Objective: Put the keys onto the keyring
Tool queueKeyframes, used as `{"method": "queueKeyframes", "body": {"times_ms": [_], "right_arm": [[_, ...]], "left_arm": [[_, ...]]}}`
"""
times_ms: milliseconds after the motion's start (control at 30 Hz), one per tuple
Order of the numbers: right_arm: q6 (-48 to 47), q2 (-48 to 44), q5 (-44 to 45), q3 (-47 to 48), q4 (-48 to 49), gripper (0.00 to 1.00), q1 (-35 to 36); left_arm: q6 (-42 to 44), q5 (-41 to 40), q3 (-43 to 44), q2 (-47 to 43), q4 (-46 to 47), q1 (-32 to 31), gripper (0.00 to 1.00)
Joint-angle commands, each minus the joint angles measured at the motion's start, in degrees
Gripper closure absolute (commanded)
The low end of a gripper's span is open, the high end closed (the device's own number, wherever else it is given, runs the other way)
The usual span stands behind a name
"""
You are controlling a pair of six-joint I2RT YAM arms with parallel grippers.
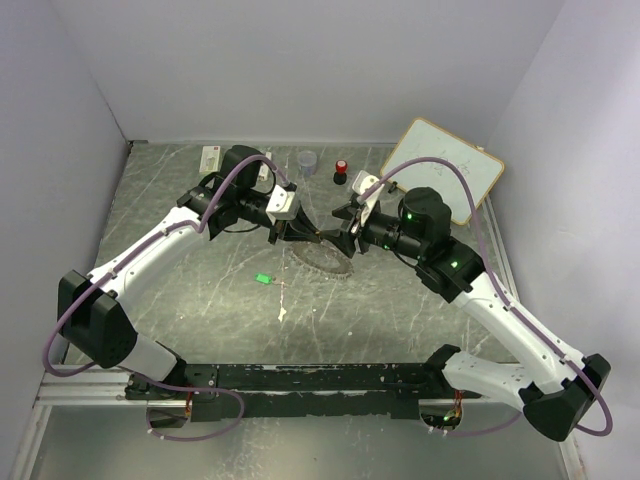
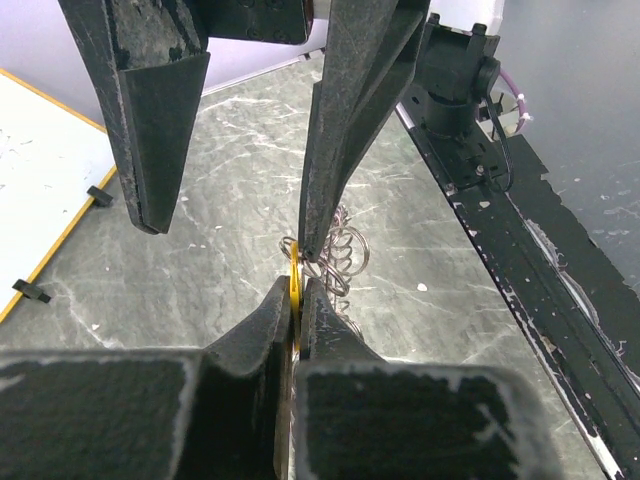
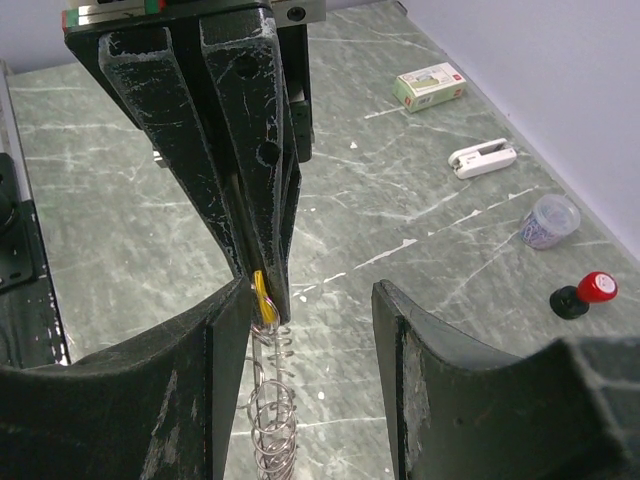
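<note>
**A:** Overhead: left gripper [image 1: 303,233] and right gripper [image 1: 345,237] meet tip to tip mid-table, right over the keyring [image 1: 322,258]. The contact point is too small to read there. Green key [image 1: 263,278] lies alone on the table, left of the ring and apart from it.

**B:** Wrist cams fill that in. Left fingers are pressed together on the yellow key [image 2: 295,275], with only a sliver of its head showing. The ring's wire loops sit against it, just past the tips.

**A:** Right side?

**B:** Jaws stand apart. Key and ring are by the inner face of one finger [image 3: 235,345].

**A:** Is the key threaded on?

**B:** Can't tell, the fingers hide the shaft. Can't tell either whether the ring is lifted or lying flat.

**A:** Surroundings?

**B:** Grey-green marbled table [image 1: 200,300], plain pale walls [image 1: 300,60]. Whiteboard [image 1: 450,165] back right. Red-capped knob [image 3: 585,293], small cup [image 3: 550,220] and box [image 3: 430,85] are toward the back.
</note>
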Motion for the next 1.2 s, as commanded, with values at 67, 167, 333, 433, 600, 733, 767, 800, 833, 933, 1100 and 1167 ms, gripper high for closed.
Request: {"method": "queueKeyframes", "body": {"times_ms": [67,167,333,433,600,733,767,800,833,933,1100,1167], "right_arm": [[0.57,-1.68,2.18,0.17,1.95,0.49,-0.32],[0.82,-3.39,4.31,-1.37,3.24,0.49,-0.35],[1.60,-7.28,8.18,-7.18,5.64,0.54,-0.40],[1.67,-8.74,8.10,-9.82,6.49,0.56,-0.35],[1.92,-9.52,5.94,-12.39,8.14,0.58,-0.35],[1.51,-9.32,5.55,-12.87,9.66,0.58,-0.35],[1.44,-9.09,5.31,-12.90,9.85,0.58,-0.35],[1.40,-8.93,5.00,-12.83,10.05,0.58,-0.35],[1.39,-8.78,4.85,-12.73,10.23,0.58,-0.35],[1.31,-8.81,4.76,-12.85,10.88,0.58,-0.35],[1.17,-9.31,3.88,-13.14,11.63,0.58,-0.35],[1.05,-9.24,3.07,-12.97,11.46,0.59,-0.35]], "left_arm": [[0.06,2.78,1.08,-1.12,2.33,0.31,0.93],[-0.24,2.44,1.06,-1.24,2.77,0.38,0.93],[-2.57,1.43,-0.44,-2.52,6.04,0.38,0.93],[-3.38,0.96,-1.13,-3.24,7.11,0.60,0.93],[-4.07,0.69,-1.55,-3.87,8.09,0.73,0.93],[-5.03,0.45,-2.20,-4.28,9.43,0.73,0.93],[-5.31,0.51,-2.48,-4.39,9.95,0.73,0.93],[-5.53,0.46,-2.69,-4.41,10.40,0.73,0.93],[-5.65,0.32,-2.72,-4.42,10.58,0.76,0.93],[-5.40,0.26,-2.64,-4.25,10.07,0.79,0.93],[-5.59,0.10,-2.93,-4.07,10.41,0.73,0.93],[-6.06,-0.13,-3.05,-4.13,11.11,0.74,0.93]]}}
